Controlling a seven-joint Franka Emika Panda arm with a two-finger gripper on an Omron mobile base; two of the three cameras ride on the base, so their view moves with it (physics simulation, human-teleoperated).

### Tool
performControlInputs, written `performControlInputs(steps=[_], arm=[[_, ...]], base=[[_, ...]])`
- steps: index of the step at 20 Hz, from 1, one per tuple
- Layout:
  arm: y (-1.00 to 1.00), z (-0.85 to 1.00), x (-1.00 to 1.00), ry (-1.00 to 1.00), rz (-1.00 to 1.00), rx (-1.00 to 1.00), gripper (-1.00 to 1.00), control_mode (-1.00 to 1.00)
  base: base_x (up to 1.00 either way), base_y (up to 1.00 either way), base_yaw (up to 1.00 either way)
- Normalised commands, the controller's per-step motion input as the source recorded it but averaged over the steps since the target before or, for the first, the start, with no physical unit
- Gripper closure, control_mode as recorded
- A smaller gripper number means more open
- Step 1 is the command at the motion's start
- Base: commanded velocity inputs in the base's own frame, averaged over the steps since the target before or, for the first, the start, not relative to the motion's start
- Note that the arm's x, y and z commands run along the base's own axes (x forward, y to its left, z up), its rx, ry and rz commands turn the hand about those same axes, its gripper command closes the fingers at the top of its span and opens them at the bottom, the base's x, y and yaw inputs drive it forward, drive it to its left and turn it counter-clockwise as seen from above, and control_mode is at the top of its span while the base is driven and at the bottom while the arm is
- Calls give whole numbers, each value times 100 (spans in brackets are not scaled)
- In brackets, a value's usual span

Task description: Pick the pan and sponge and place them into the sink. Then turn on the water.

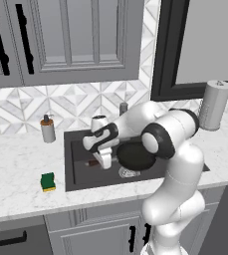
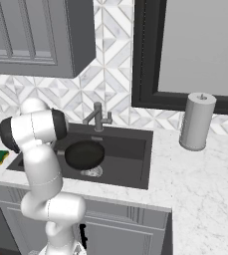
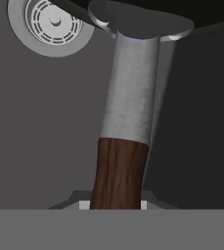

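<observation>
Pan (image 1: 134, 155) hangs over the dark sink (image 1: 78, 177), its round black bowl above the metal drain (image 3: 52, 22), and my gripper (image 1: 104, 160) is clenched on its reddish-brown wooden handle (image 3: 118, 173) just below the grey metal neck. Sponge (image 1: 48, 182), green over yellow, lies on the marble counter (image 1: 16, 169) left of the sink, well apart from my fingers.

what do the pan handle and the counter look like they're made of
The pan handle looks like dark reddish-brown wood with a visible grain at its grip end; its neck toward the pan looks like brushed grey metal, matte with faint streaks. The counter looks like polished white marble or a marble-look stone, going by the soft grey veining. All of it is rendered, so these are appearances only.
</observation>
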Motion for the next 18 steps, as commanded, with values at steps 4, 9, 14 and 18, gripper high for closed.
performControlInputs(steps=[4, 9, 14, 18], arm=[[-9, -31, 14, 0, -3, 0, 100, -100], [0, -29, 9, 0, -5, 0, 100, -100], [0, -26, 14, 2, -4, 0, 100, -100], [0, -26, 19, 2, -3, 0, 100, -100]], base=[[0, 0, 0], [0, 0, 0], [0, 0, 0], [0, 0, 0]])
